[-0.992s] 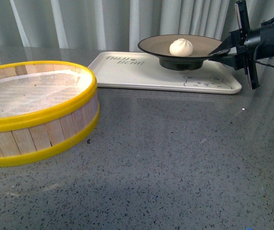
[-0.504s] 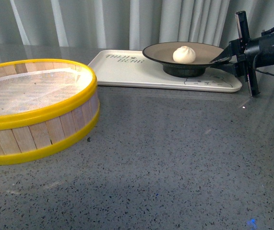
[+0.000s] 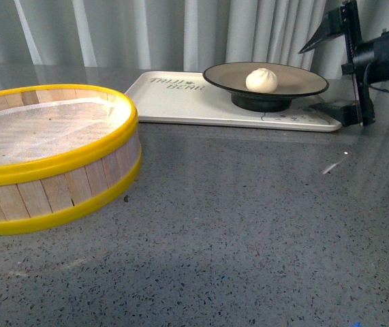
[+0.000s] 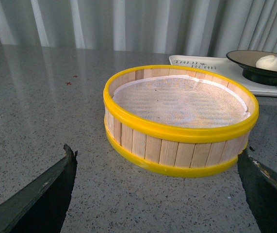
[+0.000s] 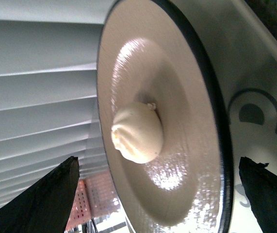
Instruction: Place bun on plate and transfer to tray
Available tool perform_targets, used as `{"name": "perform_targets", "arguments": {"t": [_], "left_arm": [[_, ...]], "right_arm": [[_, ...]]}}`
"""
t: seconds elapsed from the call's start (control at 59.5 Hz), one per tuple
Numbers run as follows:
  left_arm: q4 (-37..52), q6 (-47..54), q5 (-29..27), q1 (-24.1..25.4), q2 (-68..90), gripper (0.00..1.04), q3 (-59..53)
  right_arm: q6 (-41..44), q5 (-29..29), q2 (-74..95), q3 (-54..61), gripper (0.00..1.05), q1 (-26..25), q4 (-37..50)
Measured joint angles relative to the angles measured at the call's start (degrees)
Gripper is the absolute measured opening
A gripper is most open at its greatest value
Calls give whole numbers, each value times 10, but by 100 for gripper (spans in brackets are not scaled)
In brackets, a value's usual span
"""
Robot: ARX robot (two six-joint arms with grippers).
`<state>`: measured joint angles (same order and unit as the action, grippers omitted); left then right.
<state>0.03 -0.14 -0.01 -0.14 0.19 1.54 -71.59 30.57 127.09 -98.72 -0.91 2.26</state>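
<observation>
Nearest you on the grey tabletop (image 3: pixel 249 231) sits the yellow-rimmed steamer basket (image 3: pixel 44 153), lined and with nothing in it; the left gripper (image 4: pixel 157 189) hangs just short of it, jaws spread wide and holding nothing. Farther back, the plate (image 3: pixel 303 87) rests on the tray (image 3: pixel 180 102) with the bun (image 3: pixel 261 80) at its centre. The right gripper (image 3: pixel 337 71) is beside the plate's rim, jaws apart, one above and one low by the tray's edge. If you pull back carelessly, the lower jaw could clip the rim or nudge the tray. Only the right wrist view shows the rim clear between the jaws; the front and left wrist views show the plate's foot seated.
</observation>
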Motion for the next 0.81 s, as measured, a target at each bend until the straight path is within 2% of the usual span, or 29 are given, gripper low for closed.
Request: {"name": "perform_targets", "arguments": {"t": [0.067,0.269,0.387,0.454,0.555,0.605,0.673,0.74,0.757,0.773,0.807], "left_arm": [[0,0,0,0,0,98,0],[0,0,0,0,0,98,0],[0,0,0,0,0,98,0],[0,0,0,0,0,98,0],[0,0,0,0,0,98,0],[0,0,0,0,0,98,0],[0,0,0,0,0,98,0],[0,0,0,0,0,98,0],[0,0,0,0,0,98,0],[0,0,0,0,0,98,0],[0,0,0,0,0,98,0]], "right_arm": [[0,-30,-24,5,96,-2,-10],[36,-125,-126,61,96,-20,-28],[151,-231,-251,151,96,-53,-9],[224,-264,-314,195,96,-78,18],[341,-303,-394,280,96,-122,94],[418,-323,-433,337,96,-151,161],[506,-324,-476,409,96,-191,240],[607,-291,-522,487,96,-247,311],[631,-239,-534,501,93,-269,298],[639,-216,-539,506,91,-275,289],[662,-134,-560,535,84,-294,270]]}}
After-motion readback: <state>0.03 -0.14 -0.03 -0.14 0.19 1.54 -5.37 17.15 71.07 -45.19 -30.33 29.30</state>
